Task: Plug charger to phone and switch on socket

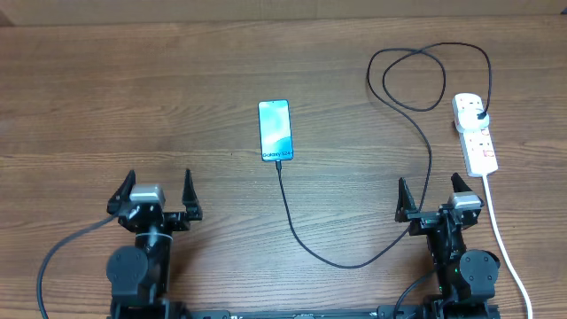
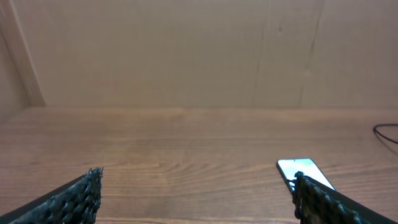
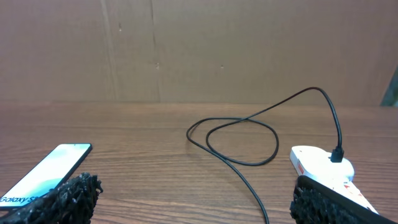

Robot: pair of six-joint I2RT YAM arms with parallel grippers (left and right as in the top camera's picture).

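**On the tabletop (image 1: 89,106): charger (image 1: 289,211) looks plugged at both ends, switch left to do**

Down at the near edge both arms are held well above the table. The left tool (image 1: 159,177) has its fingers spread wide with nothing between them. The right tool (image 1: 429,182) is the same, wide apart and empty. Both wrist views back that up, with nothing gripped between the pads.

The phone (image 1: 275,130) lies flat around mid-tabletop, screen lit light blue, "Galaxy" end facing me. From overhead the cable tip meets that short end right in the middle. I'd call the phone side done, though I can't see closely enough to swear the connector is fully seated.

The cable runs toward me, curves right past the right tool and loops at the far side. It ends in the black plug sitting in the far end of the socket (image 1: 478,146). The socket lies off to the right, well apart from the phone, with its white cord (image 1: 507,244) trailing to the near edge.

What's left, as I read it, is the switch. Red markings show on the strip, but they're too small for me to tell on from off, and a lit screen proves nothing. The right tool is nearer, so my guess is that it goes over to press the switch.
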